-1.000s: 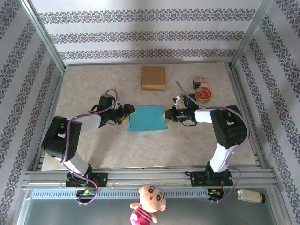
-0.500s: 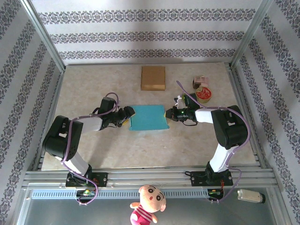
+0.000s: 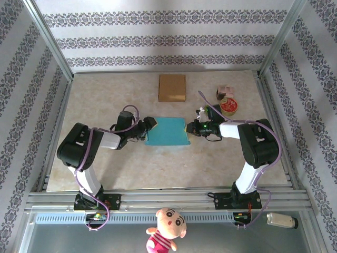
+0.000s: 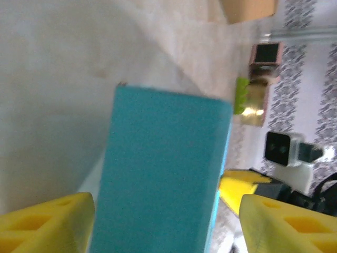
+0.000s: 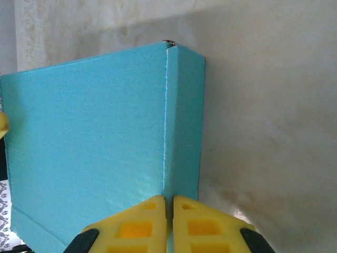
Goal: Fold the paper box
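Observation:
The teal paper box [image 3: 167,132] stands closed in the middle of the table. My right gripper [image 3: 188,128] is at its right edge; in the right wrist view its yellow fingers [image 5: 169,203] are shut on the box's [image 5: 89,137] upturned side flap at the crease. My left gripper [image 3: 148,126] is at the box's left end. In the left wrist view its jaws [image 4: 163,211] stand open on either side of the box [image 4: 163,174], with a gap showing on the right side.
A brown cardboard box [image 3: 172,87] lies behind the teal one. At the back right are a red-lidded round tin [image 3: 227,105] and a small pink box [image 3: 225,90]. Metal frame rails border the table. A plush doll [image 3: 166,227] sits past the front rail.
My left arm has shifted a little to the right and its gripper is still at the box's left end. The right gripper has held its grip without moving.

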